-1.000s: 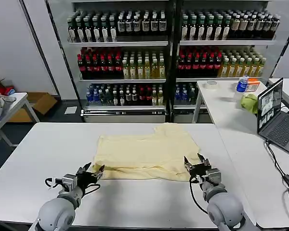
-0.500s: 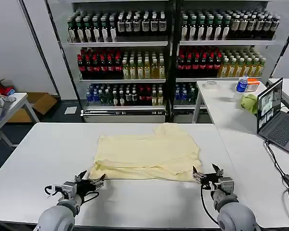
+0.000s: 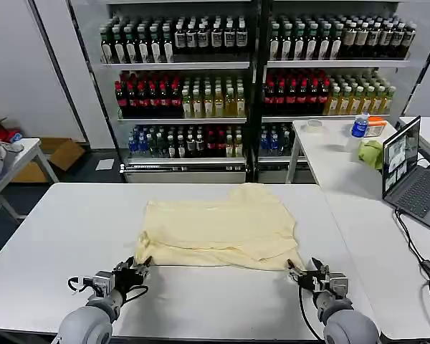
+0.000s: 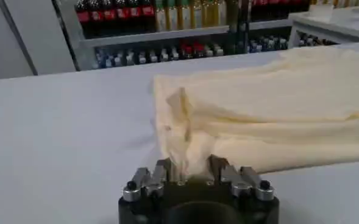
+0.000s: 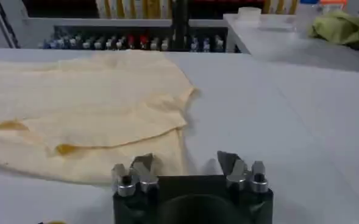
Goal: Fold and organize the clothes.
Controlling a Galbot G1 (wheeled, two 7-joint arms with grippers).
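Note:
The clothes are one pale yellow T-shirt [image 3: 218,231], lying partly folded across the middle of the white table [image 3: 57,229]. My left gripper [image 3: 140,266] sits low at the shirt's near left corner. In the left wrist view that gripper [image 4: 189,167] is shut on a bunched bit of the T-shirt [image 4: 270,103] hem. At the near right corner my right gripper [image 3: 301,272] rests on the table. In the right wrist view this gripper [image 5: 185,161] has just shut, with the T-shirt [image 5: 88,103] edge between its fingers.
A second white table [image 3: 330,154] at the right holds a laptop [image 3: 408,172], a lime-green cloth lump [image 3: 373,153] and a water bottle [image 3: 359,125]. Drink shelves [image 3: 251,72] stand behind. A small table [image 3: 18,161] with grey cloth is at the far left.
Both grippers drew back toward the table's near edge. The shirt's near left corner followed the left gripper. The right gripper has just shut on the shirt's near right corner.

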